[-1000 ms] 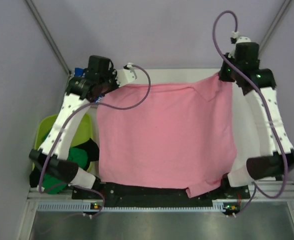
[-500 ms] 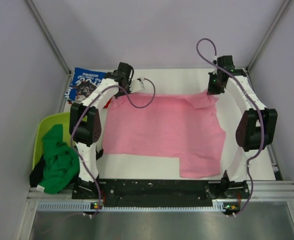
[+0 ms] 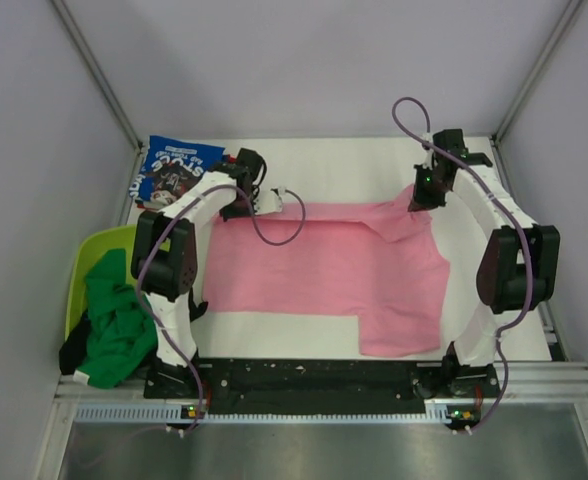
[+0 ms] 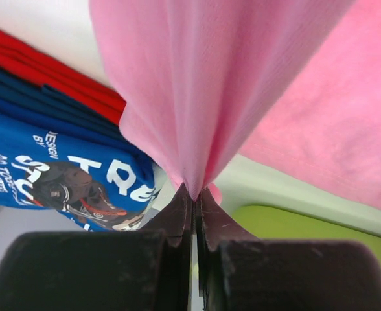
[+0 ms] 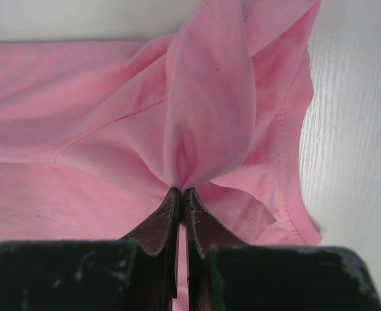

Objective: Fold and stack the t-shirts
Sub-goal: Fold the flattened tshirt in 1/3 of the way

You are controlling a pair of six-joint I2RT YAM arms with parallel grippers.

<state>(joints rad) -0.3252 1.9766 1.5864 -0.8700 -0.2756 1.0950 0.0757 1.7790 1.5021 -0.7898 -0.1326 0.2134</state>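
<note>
Pink cloth is pinched tight in both grippers: the left gripper [image 4: 192, 194] clamps the far left corner of the pink tee [image 3: 324, 265], the right gripper [image 5: 181, 191] its far right corner. Both arms reach forward, elbows raised. The tee lies spread on the table [image 3: 274, 326] between them.

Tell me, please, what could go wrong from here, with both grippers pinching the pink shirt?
1. The left gripper and right gripper each hold only a small tip-pinch of the pink t-shirt; a tug may slip it free.
2. The left gripper hangs close to the folded blue t-shirt; trailing cloth might drag it.
</note>
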